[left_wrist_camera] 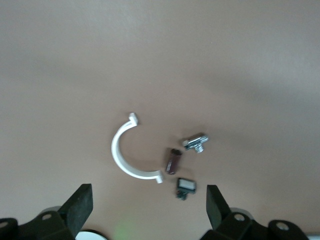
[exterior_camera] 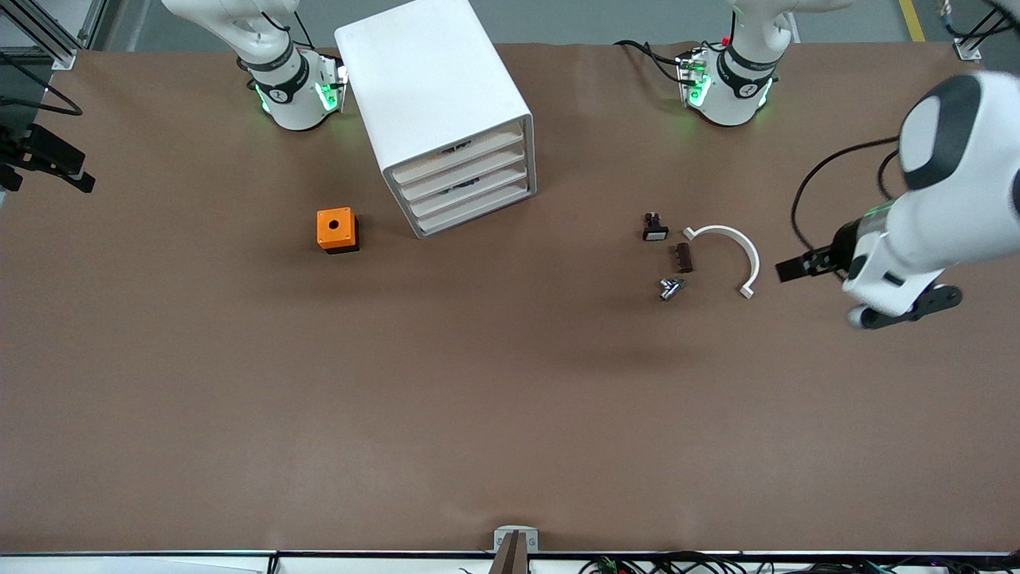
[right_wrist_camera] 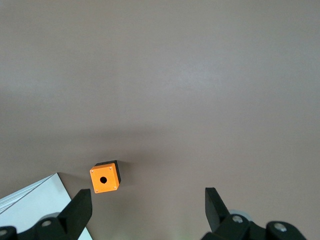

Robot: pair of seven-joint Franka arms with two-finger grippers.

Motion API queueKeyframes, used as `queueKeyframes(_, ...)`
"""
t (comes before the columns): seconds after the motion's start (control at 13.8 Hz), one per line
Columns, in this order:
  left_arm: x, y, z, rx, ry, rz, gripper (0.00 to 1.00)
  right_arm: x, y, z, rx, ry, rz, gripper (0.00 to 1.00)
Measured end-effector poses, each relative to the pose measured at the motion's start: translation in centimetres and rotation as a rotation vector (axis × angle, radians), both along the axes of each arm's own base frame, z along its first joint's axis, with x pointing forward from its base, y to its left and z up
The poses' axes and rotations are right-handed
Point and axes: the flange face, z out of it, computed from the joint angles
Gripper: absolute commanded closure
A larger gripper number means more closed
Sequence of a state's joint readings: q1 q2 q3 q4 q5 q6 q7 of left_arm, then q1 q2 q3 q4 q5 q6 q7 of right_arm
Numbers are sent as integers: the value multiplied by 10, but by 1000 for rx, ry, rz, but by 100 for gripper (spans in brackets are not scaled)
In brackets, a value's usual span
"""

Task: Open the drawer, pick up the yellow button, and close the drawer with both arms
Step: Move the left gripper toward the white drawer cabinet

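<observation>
The white cabinet [exterior_camera: 434, 88] stands near the right arm's base, and its four beige-fronted drawers [exterior_camera: 470, 179] are all shut. Its corner shows in the right wrist view [right_wrist_camera: 30, 205]. The button is out of view. My left gripper [left_wrist_camera: 148, 200] is open and empty, held high over the table toward the left arm's end [exterior_camera: 868, 281], beside a group of small parts. My right gripper [right_wrist_camera: 148, 202] is open and empty, high above the table. It looks down on the orange cube [right_wrist_camera: 105, 178] and shows at the left edge of the front view.
The orange cube with a hole [exterior_camera: 337, 229] sits beside the cabinet, toward the right arm's end. A white half ring [exterior_camera: 737, 243], a black-and-white part [exterior_camera: 655, 230], a brown block [exterior_camera: 684, 257] and a metal bolt [exterior_camera: 671, 288] lie together toward the left arm's end.
</observation>
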State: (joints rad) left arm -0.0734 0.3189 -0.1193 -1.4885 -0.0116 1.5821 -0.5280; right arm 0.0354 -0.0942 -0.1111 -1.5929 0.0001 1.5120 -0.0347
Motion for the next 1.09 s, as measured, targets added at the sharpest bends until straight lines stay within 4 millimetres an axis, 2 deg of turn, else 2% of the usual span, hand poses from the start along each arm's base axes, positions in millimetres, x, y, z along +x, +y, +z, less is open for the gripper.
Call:
queueKeyframes(0.22, 24, -23, -47, 14, 9, 81, 0, 0, -1, 0, 0, 0, -2, 0)
queueKeyframes(0.43, 28, -45, -88, 55, 54, 194, 0, 0, -4, 0, 0, 0, -7, 0)
queueKeyframes(0.58, 21, -73, -98, 98, 80, 323, 0, 0, -4, 1, 0, -4, -8, 0)
queueKeyframes(0.72, 7, -101, -100, 103, 152, 455, 0, 0, -4, 3, 0, -9, -8, 0)
queueKeyframes(1.09, -17, -132, -105, 82, 372, 651, 0, 0, -4, 4, -1, -10, -8, 0)
